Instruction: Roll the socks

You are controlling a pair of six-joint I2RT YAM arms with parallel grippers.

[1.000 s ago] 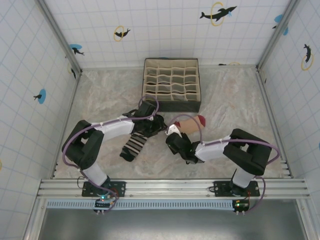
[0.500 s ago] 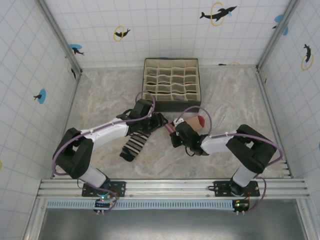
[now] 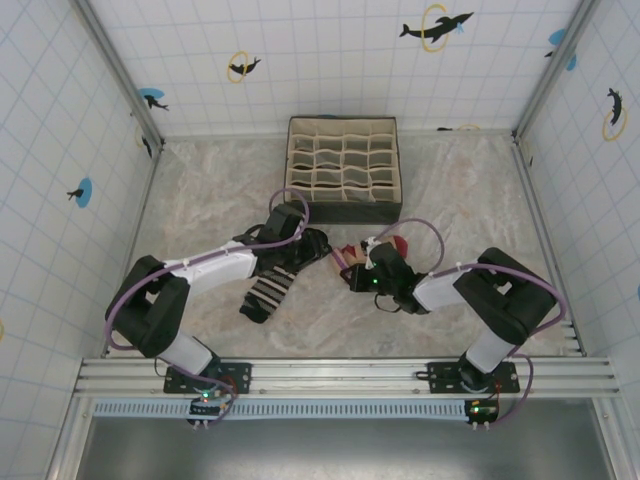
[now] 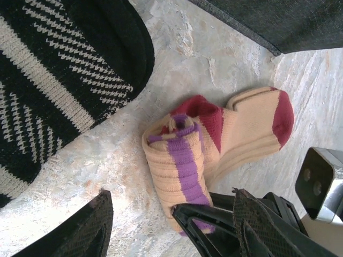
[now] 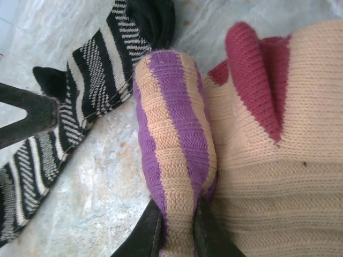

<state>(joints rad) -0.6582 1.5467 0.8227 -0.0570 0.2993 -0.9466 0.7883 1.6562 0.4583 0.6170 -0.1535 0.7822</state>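
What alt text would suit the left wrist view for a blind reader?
A tan sock with dark red toe lies on the marbled table, its purple-striped cuff rolled and pinched by the right gripper. A black-and-white striped sock lies upper left.

Three cameras, all meeting at the tan sock [image 3: 397, 243]

The top view is fixed high above and behind the arms [image 3: 222, 265], looking steeply down over the whole bench [image 3: 200, 200], far from the tan sock. The left wrist camera looks down on that sock from close by. The right wrist camera is nearer still, almost against its rolled end. Both wrist views share the striped sock [image 4: 48, 80] lying just beside the tan one.
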